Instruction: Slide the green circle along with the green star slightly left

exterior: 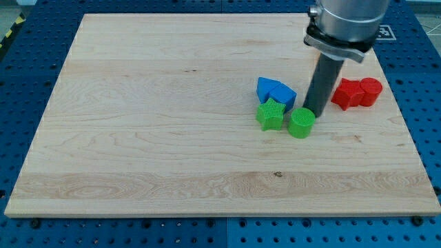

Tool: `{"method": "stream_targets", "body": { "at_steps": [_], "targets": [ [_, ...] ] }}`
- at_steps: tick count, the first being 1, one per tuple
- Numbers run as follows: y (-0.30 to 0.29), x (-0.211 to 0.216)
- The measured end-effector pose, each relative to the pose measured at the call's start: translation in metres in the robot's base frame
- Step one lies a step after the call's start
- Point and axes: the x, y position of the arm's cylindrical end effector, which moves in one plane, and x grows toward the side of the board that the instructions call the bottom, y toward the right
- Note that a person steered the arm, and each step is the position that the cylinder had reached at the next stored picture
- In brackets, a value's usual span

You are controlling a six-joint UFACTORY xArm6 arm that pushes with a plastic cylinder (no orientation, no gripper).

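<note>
The green circle [301,122] lies right of the board's middle. The green star [271,115] lies just to its left, close to it or touching. My tip [315,112] stands at the circle's upper right edge, touching it or nearly so. The rod rises from there to the arm at the view's top right.
Two blue blocks [275,91] sit together just above the green star, touching it. Two red blocks [356,93] sit together to the right of the rod. The wooden board [138,138] ends at a blue perforated table on all sides.
</note>
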Motion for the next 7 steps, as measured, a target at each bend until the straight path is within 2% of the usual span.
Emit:
{"method": "stream_targets", "body": {
  "at_steps": [3,7],
  "targets": [
    [0.012,0.052],
    [-0.004,0.041]
  ]
}}
